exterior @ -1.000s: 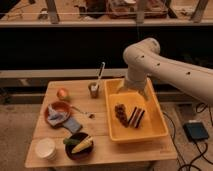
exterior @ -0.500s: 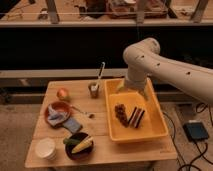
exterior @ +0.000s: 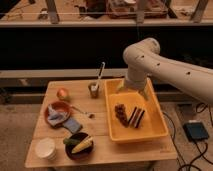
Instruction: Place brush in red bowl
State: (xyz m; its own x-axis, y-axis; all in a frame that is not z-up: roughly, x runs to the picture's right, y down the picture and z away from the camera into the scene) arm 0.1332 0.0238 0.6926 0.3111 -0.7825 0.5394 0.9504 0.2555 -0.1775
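Note:
The brush has a long white handle and stands upright, leaning slightly, in a small brown cup at the back middle of the wooden table. The red bowl sits at the table's left and holds a bluish-grey item. My gripper hangs from the white arm over the back edge of the yellow tub, to the right of the brush and apart from it. Its fingers look spread and hold nothing.
The large yellow tub with dark food pieces fills the table's right half. A small metal spoon, a blue-grey pad, a peach-coloured fruit, a dark bowl with corn and a white cup stand on the left half. A dark shelf runs behind the table.

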